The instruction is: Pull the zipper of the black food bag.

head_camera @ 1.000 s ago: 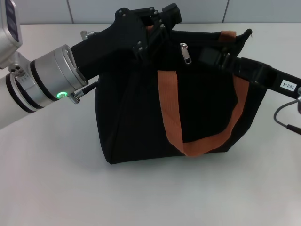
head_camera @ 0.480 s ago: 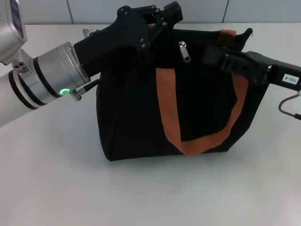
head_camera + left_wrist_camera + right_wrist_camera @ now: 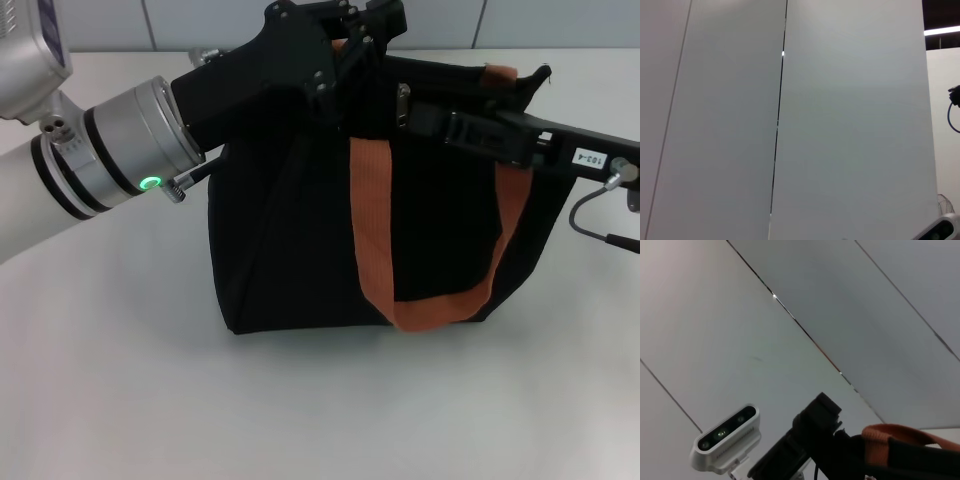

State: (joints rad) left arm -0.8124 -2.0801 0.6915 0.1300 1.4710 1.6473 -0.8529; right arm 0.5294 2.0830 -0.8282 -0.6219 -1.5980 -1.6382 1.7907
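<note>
The black food bag (image 3: 290, 220) stands on the white table, its front orange-brown handle (image 3: 372, 230) hanging down the near side. The silver zipper pull (image 3: 402, 106) hangs at the bag's upper edge, near the middle. My left gripper (image 3: 360, 35) is at the bag's top left corner, shut on the upper edge by a strap end. My right gripper (image 3: 425, 118) reaches in from the right, its tip right next to the pull. The right wrist view shows an orange strap (image 3: 895, 440) and the left gripper (image 3: 810, 445). The left wrist view shows mostly wall.
The white table (image 3: 120, 380) spreads around the bag, with a tiled wall behind it. My right arm's cable (image 3: 590, 215) loops beside the bag's right side. My left arm's silver wrist (image 3: 120, 150) lies over the table left of the bag.
My right gripper has moved left along the bag's top edge, up to the zipper pull. My left gripper has moved slightly right, and the bag's top has shifted with it.
</note>
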